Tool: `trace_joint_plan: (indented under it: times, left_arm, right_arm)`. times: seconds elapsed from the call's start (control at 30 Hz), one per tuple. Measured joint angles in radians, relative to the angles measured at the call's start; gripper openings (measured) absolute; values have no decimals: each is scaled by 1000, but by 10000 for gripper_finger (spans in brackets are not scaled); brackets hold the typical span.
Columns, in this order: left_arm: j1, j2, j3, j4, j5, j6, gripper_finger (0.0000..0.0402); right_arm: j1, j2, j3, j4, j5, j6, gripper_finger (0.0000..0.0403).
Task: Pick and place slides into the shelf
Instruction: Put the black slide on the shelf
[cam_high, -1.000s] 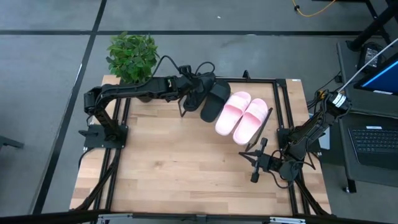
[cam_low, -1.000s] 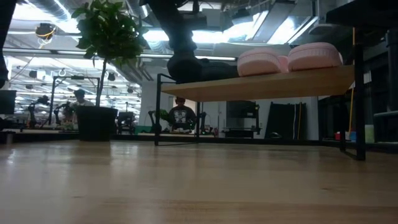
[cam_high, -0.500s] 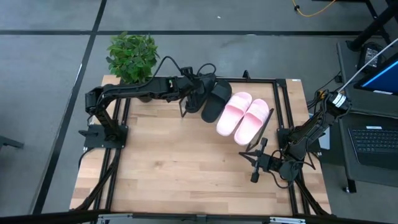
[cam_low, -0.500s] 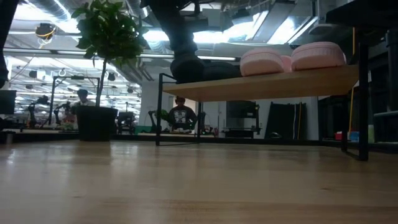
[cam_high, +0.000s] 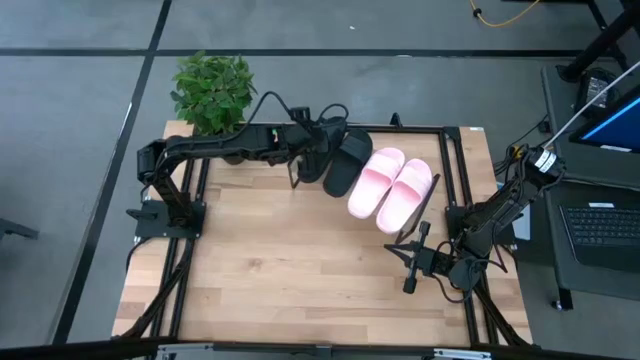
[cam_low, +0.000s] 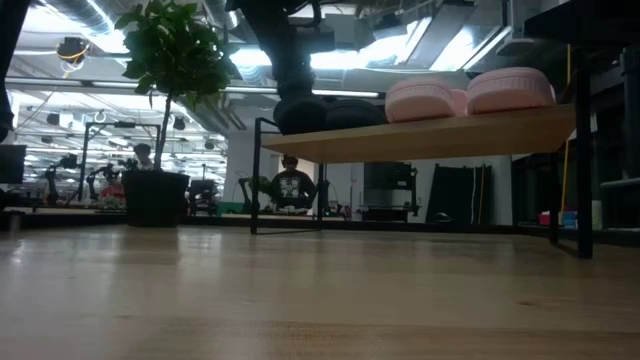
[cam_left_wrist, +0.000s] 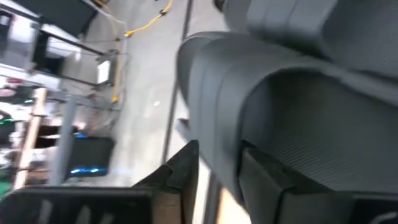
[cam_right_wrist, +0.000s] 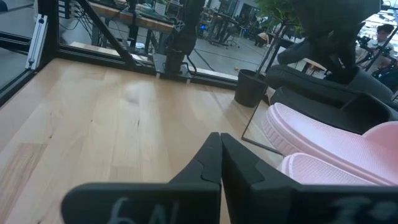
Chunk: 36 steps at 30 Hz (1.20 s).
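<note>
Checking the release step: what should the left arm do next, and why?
Probably lift the left pincer straight up off the black slide. All four slides already sit on the shelf, black beside pink, and the pincer looks opened.

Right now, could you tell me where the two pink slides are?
In the high view, the pink slides lie side by side on the shelf, toward the table's far right, directly right of the black slides.

From above, the dark left arm's gripper (cam_high: 318, 150) covers one black open-toe slide sandal (cam_high: 322, 147) on the upper middle shelf; jaw gap hidden.
</note>
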Motion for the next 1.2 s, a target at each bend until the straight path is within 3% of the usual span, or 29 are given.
trace_joint_plan:
  times: [0.23, 0.53, 0.77, 0.83, 1.03, 1.2]
  left_arm:
    - [-25, 0, 0, 0, -98, 89, 140]
    - [-102, 0, -1, 13, -193, 212, 143]
    - [-138, -2, -1, 25, -399, 271, 144]
    - [-148, -12, -1, 30, -394, 260, 144]
    - [-176, -34, -1, 33, -253, 230, 140]
    - [-196, -50, -1, 25, -126, 215, 96]
  right_arm:
    - [0, 0, 0, 0, 0, 0, 4]
    - [0, 0, 0, 0, 0, 0, 4]
    - [0, 0, 0, 0, 0, 0, 4]
    - [0, 0, 0, 0, 0, 0, 4]
    - [0, 0, 0, -3, 0, 0, 4]
    - [0, 0, 0, -4, 0, 0, 4]
